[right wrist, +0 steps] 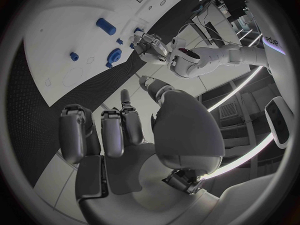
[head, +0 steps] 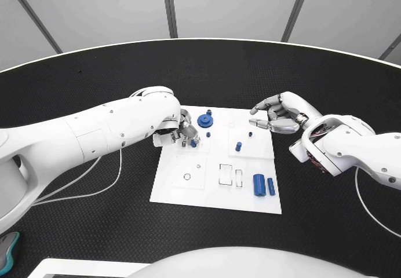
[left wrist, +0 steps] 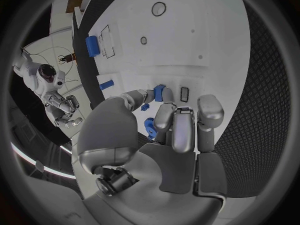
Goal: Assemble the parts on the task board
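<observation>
The white task board [head: 179,188] lies in the middle of the black table. My left hand [head: 178,128] hovers over its far left corner and pinches a small blue part [left wrist: 159,92] between thumb and fingertip [left wrist: 167,104]. Just beside that hand, a blue round gear-like part [head: 204,120] stands on the board. A small blue peg [head: 238,146] stands mid-board, and two blue cylinders [head: 259,185] lie near the front right. My right hand [head: 280,114] hangs over the board's far right corner, fingers loosely curved, nothing in it [right wrist: 125,135].
Outlined rectangular slots [head: 226,174] and a round hole [head: 187,176] mark the board's front half. A white cable [head: 83,174] loops on the table under my left arm. A teal object [head: 7,250] and a white tray [head: 79,268] sit at the near left edge.
</observation>
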Action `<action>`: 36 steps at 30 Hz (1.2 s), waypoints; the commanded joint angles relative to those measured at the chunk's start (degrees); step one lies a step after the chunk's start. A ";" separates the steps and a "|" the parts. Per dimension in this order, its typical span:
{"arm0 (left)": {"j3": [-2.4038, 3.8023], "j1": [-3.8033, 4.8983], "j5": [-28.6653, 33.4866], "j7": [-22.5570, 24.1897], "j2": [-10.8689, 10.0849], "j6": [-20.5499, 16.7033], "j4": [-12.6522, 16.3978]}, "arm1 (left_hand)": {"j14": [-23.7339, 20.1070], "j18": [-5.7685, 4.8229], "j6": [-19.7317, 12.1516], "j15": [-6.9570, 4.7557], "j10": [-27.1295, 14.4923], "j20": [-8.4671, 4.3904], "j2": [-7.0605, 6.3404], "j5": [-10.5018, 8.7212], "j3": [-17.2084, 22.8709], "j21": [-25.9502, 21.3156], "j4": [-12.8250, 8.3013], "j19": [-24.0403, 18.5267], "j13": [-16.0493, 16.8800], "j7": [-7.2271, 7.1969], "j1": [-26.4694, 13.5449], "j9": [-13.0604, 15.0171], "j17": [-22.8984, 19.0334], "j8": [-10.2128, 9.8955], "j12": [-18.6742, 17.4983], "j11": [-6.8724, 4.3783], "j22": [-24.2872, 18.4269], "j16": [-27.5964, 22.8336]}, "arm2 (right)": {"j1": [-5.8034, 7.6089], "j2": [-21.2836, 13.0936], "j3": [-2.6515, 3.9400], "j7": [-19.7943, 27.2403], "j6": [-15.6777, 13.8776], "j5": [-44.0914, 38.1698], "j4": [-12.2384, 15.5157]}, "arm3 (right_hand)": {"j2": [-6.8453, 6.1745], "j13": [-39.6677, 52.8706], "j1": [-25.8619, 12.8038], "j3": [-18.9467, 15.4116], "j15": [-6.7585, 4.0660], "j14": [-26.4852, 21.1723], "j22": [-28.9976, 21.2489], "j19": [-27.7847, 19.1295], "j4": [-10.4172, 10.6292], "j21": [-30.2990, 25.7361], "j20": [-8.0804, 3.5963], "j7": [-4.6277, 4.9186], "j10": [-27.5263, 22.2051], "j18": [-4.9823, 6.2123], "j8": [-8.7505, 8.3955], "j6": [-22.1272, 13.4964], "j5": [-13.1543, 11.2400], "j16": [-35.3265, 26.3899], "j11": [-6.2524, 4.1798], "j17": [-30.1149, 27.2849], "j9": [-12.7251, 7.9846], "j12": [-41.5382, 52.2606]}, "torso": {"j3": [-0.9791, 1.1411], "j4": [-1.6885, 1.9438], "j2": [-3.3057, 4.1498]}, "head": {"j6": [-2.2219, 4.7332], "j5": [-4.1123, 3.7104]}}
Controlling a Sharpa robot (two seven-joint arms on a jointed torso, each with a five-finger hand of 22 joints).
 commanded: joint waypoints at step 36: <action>0.03 0.00 2.63 -0.34 -2.55 -2.24 1.23 | 2.37 -0.62 0.86 -0.82 -0.85 -0.51 -2.26 -7.35 -16.27 -1.02 5.04 0.66 -1.06 -1.25 -5.28 -1.25 0.19 -0.68 0.11 -0.58 -0.24 0.05 | 0.00 0.21 0.00 -0.04 0.09 0.00 -0.62 | 0.03 6.40 -0.29 -0.01 -0.38 4.38 6.87 2.19 0.53 -0.39 -0.30 0.04 -0.05 0.95 0.30 -0.44 0.31 -0.31 -0.28 7.56 -0.11 -0.34 | -0.04 0.14 -0.20 | 0.22 -0.01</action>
